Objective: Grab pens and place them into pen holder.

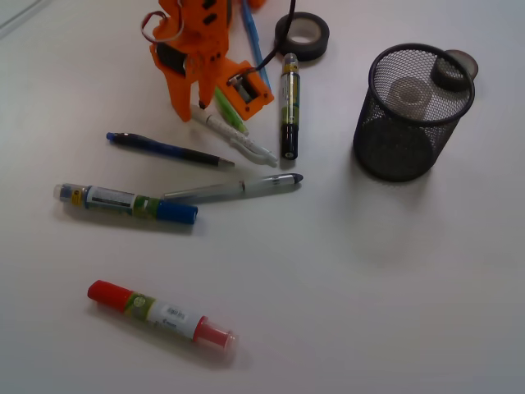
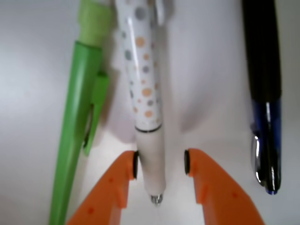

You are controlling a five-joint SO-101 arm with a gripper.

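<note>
In the front view, the upper end of the lime green pen (image 1: pixel 230 109) and of the white pen (image 1: pixel 234 136) is hidden under the orange gripper (image 1: pixel 197 103); the light blue pen (image 1: pixel 254 43) is cut off by the top edge. In the wrist view, the dark blue pen (image 2: pixel 265 93) is blurred and cropped above.

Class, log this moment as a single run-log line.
phase: grasping | gripper: open, jaws straddle white pen, one side touching | green pen: beside | pen holder: no pens

5 pens (image 1: pixel 234 135) (image 1: pixel 231 111) (image 1: pixel 168 150) (image 1: pixel 234 190) (image 1: pixel 254 41), 3 fat markers (image 1: pixel 127 202) (image 1: pixel 162 314) (image 1: pixel 289 107), 1 tape roll (image 1: pixel 320 41), 1 mesh holder (image 1: pixel 402 139)
</note>
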